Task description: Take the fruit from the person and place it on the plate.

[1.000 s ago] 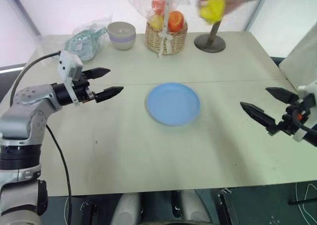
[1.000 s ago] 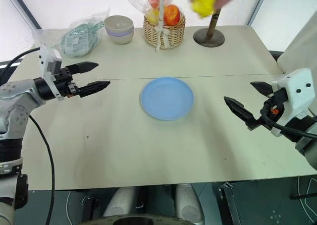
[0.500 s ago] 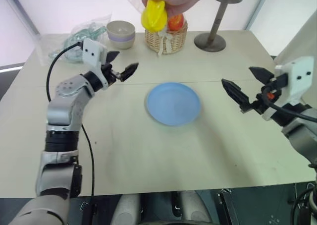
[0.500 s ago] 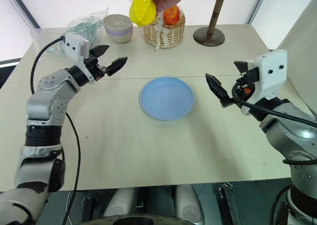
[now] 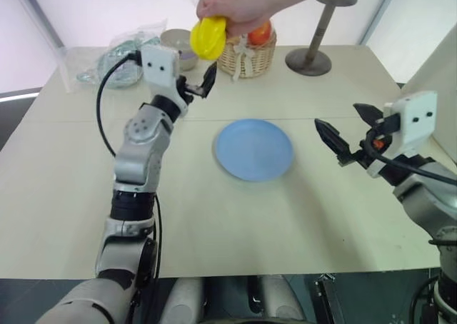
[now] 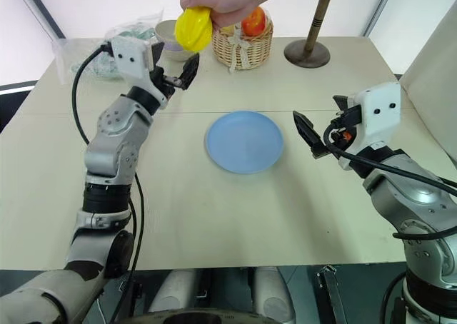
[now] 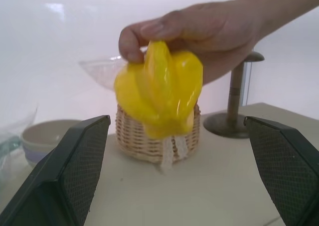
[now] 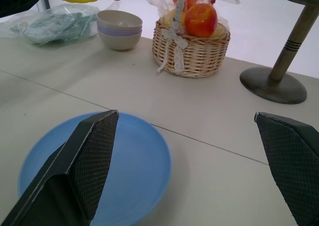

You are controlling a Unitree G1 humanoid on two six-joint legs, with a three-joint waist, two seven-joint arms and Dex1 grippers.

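Two black-fingered grippers are wide open: our left gripper just below the bright yellow ridged toy starfruit in the person's bare hand, our right gripper beside the one round light blue plate. We should slide around the fruit, then squeeze gently.

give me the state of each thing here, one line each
fruit: held in the air by the person's hand, not yet taken
left hand: open, fingers short of the fruit, apart from it
right hand: open, holding nothing, beside the plate
plate: flat on the table, nothing on it
basket: upright, fruits inside
bowl: upright
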